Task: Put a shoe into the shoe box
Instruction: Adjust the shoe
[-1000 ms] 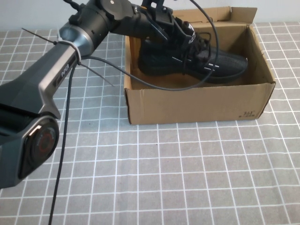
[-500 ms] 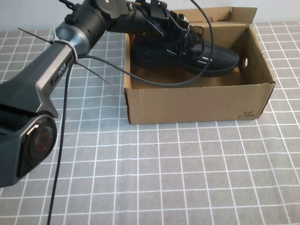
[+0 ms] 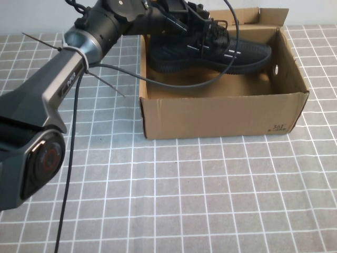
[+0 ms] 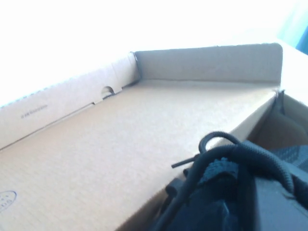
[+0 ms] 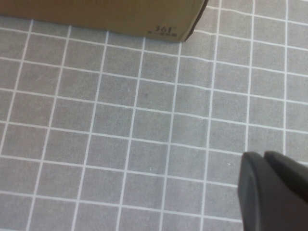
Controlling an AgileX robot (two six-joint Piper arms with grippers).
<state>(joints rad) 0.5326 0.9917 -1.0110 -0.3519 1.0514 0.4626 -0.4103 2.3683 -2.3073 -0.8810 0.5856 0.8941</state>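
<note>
The black knit shoe [image 3: 221, 50] with light-grey side stripes hangs level over the far half of the open brown shoe box [image 3: 221, 113], toe to the right, its sole above the box floor. My left gripper [image 3: 181, 16] is shut on the shoe's tongue, near the box's far left corner. The left wrist view shows the shoe's collar and laces [image 4: 231, 192] close up, with the box's flap lid [image 4: 120, 134] behind. My right gripper [image 5: 274, 192] is shut and empty, well above the grid mat near the box's printed front corner [image 5: 163, 31]. It is out of the high view.
The flap lid [image 3: 247, 16] stands up behind the box. A black cable [image 3: 174, 92] from the left arm loops into the box and over its left wall. A grey grid mat [image 3: 210, 195] covers the table in front of the box.
My left gripper has carried the shoe up and toward the far wall of the box, and the shoe has levelled out. The box has not moved.
</note>
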